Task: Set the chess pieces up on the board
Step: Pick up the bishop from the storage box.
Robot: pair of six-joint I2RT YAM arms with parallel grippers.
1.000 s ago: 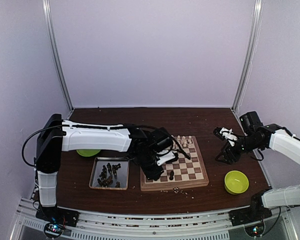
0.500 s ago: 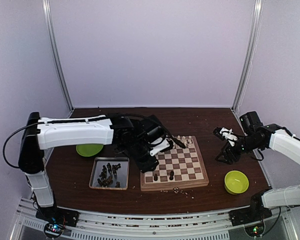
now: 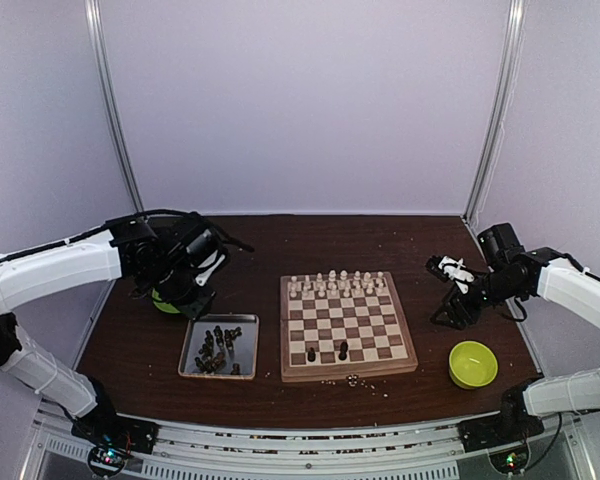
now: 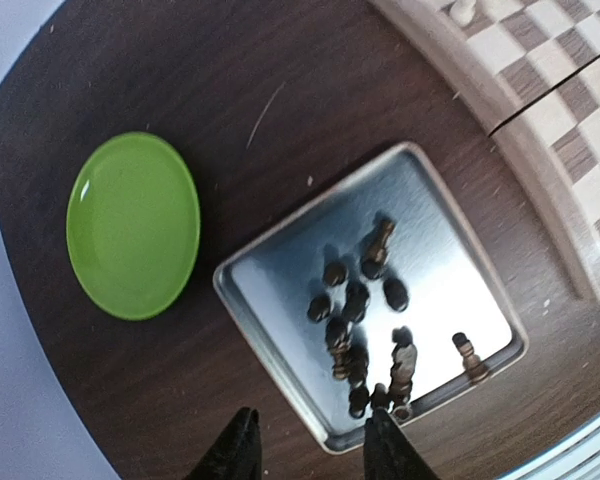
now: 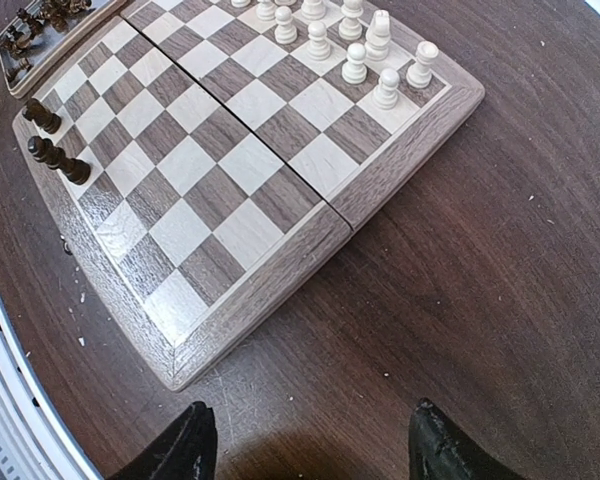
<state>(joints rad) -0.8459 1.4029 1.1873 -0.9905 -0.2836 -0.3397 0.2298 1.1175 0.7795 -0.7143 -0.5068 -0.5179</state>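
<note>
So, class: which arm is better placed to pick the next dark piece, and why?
Left. The left gripper, open, hovers near the tray holding the dark pieces; the right gripper is on the board's other side.

You're looking at the board sitting mid-desk, with the tray lying just beside it on its left. A heap of chess pieces is lying in that tray, and a pair of pieces is standing on the board's near side, left of centre, close together. The opposing chessmen are lining the two far rows. Behind the tray a plate is resting on the desk, with the left end effector hanging above the desk near both. Right of the board a bowl is sitting towards the front edge, and the right end effector is hovering behind it, apart from the board's right side.
</note>
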